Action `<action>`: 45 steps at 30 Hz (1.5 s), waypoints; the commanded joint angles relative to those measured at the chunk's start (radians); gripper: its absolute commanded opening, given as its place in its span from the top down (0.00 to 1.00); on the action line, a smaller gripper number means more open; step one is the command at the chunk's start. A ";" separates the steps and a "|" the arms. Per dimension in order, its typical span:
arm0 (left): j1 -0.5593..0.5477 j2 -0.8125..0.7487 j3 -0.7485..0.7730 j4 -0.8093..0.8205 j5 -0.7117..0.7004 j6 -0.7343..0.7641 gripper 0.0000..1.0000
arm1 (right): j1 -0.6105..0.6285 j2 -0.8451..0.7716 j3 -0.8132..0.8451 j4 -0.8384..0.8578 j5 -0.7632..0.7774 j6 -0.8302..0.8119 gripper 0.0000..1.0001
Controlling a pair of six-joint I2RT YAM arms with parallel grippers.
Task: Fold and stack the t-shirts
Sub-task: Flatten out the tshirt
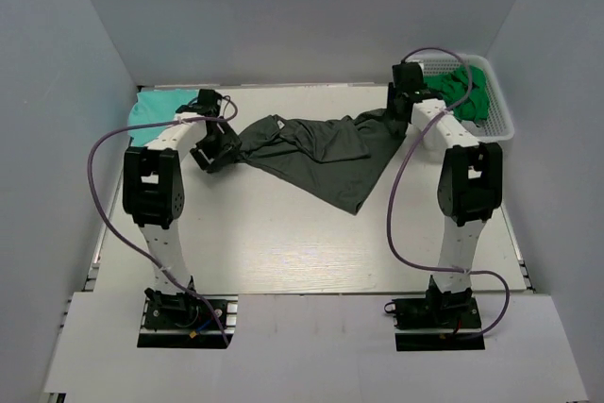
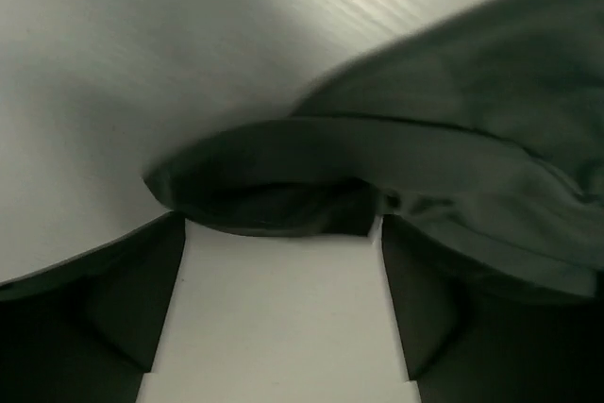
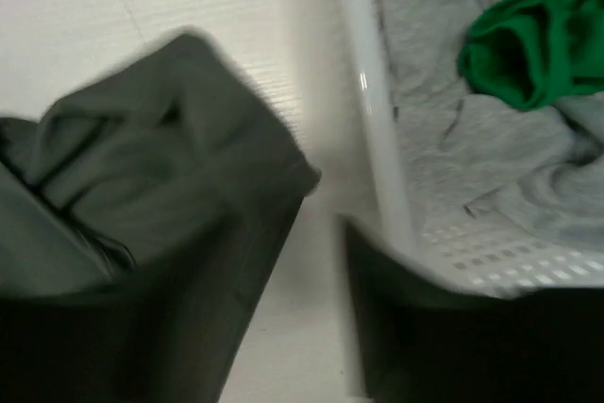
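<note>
The dark grey-green t-shirt (image 1: pixel 316 153), limp and light, sprawls rumpled near the far edge of the table (image 1: pixel 283 252); probably best pinched at hem corners. Left gripper (image 1: pixel 217 152) and right gripper (image 1: pixel 401 101) stand spread, holding nothing

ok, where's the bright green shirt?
Top view, far right: the bright green shirt lies in the white basket, on pale grey cloth, beside the right arm.
</note>
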State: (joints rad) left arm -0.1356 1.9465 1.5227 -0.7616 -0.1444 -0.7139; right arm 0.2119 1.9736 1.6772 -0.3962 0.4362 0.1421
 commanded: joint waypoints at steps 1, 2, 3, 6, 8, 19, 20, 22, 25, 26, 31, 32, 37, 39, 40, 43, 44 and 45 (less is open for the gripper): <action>0.025 -0.048 0.123 -0.128 0.028 -0.006 0.00 | -0.003 -0.057 0.107 -0.107 -0.049 0.027 0.32; 0.025 -0.047 0.123 -0.128 0.028 0.004 0.00 | -0.002 -0.090 0.087 -0.071 -0.079 0.025 0.23; 0.025 -0.047 0.123 -0.114 0.028 0.004 0.00 | 0.001 -0.128 0.020 -0.057 -0.089 0.025 0.17; 0.025 -0.057 0.090 -0.087 0.037 0.036 0.00 | 0.006 -0.189 -0.060 -0.032 -0.233 0.024 0.10; 0.025 -0.057 0.090 -0.097 0.026 0.048 0.00 | 0.017 -0.205 -0.091 -0.038 -0.283 0.025 0.10; 0.034 -0.060 0.059 -0.156 -0.115 0.111 0.00 | 0.168 -0.204 -0.289 -0.033 -0.600 -0.050 0.10; 0.034 -0.070 0.059 -0.145 -0.115 0.132 0.00 | 0.188 -0.174 -0.292 -0.011 -0.603 -0.055 0.10; 0.034 -0.070 0.059 -0.145 -0.115 0.174 0.00 | 0.213 -0.123 -0.272 -0.012 -0.604 -0.058 0.10; 0.034 -0.070 0.042 -0.145 -0.161 0.206 0.00 | 0.227 -0.047 -0.206 -0.030 -0.614 -0.061 0.10; 0.034 -0.080 0.033 -0.145 -0.161 0.206 0.00 | 0.228 -0.038 -0.198 -0.030 -0.617 -0.059 0.10; 0.034 -0.119 0.001 -0.084 -0.051 0.215 0.00 | 0.225 0.079 -0.162 -0.050 -0.623 -0.036 0.10; 0.034 -0.120 0.001 -0.071 -0.034 0.224 0.00 | 0.219 0.088 -0.142 -0.056 -0.598 -0.033 0.10; 0.034 -0.133 -0.010 -0.073 0.029 0.284 0.00 | 0.186 0.174 -0.068 -0.121 -0.510 0.004 0.10; 0.034 -0.133 -0.021 -0.082 0.020 0.297 0.00 | 0.156 0.214 -0.025 -0.136 -0.464 0.020 0.10; 0.034 -0.133 -0.035 -0.082 0.020 0.316 0.00 | 0.149 0.235 -0.011 -0.153 -0.441 0.031 0.10; 0.022 -0.133 -0.059 -0.082 0.020 0.349 0.00 | 0.098 0.277 0.087 -0.179 -0.384 0.048 0.10; 0.013 -0.133 -0.059 -0.082 0.020 0.373 0.00 | 0.092 0.306 0.114 -0.188 -0.383 0.039 0.10; 0.013 -0.133 -0.068 -0.082 0.035 0.390 0.00 | 0.077 0.315 0.193 -0.191 -0.372 0.031 0.10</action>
State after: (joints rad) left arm -0.1112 1.8641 1.4784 -0.8471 -0.1390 -0.3958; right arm 0.3420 2.2318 1.7630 -0.5274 -0.0200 0.1627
